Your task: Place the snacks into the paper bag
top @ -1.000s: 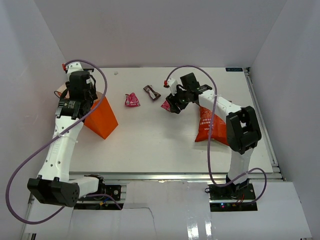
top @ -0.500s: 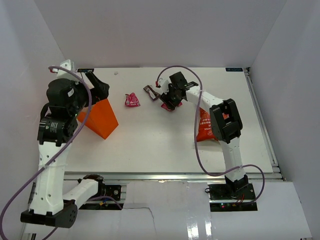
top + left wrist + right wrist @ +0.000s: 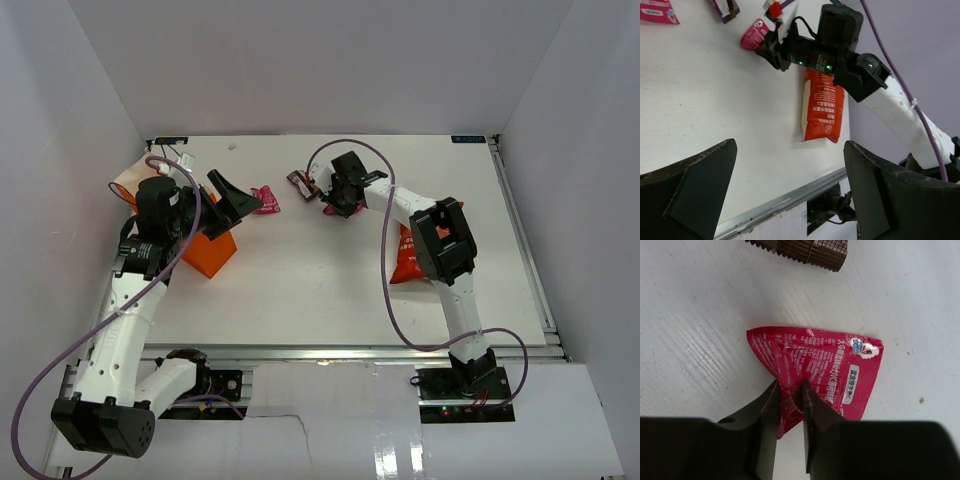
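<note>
**A:** Where is the snack lying, and what is holding it?

**B:** A pink sachet (image 3: 832, 372) is lying flat on the white table (image 3: 330, 290), towards twelve o'clock in the overhead view. The right gripper (image 3: 789, 390) is pinching its crinkled six o'clock edge, with both jaws closed tight on the foil. A dark brown sweet (image 3: 800, 250) is lying just beyond it at twelve o'clock.

**A:** How is it likely to be handling?

**B:** It is looking light, thin and floppy, with glossy film that may be slipping. The grip is sitting on a small fold at the rim, so the pack could be swinging or sliding free. A deeper bite towards the middle seems safer.

**A:** And the other arm?

**B:** The left gripper (image 3: 790, 145) is hanging with its jaws wide apart, holding nothing. It is hovering beside the orange paper bag (image 3: 205, 252) at nine o'clock. A second pink sachet (image 3: 265, 200) is lying near it, and the red crisp bag (image 3: 405, 258) is resting at three o'clock.
</note>
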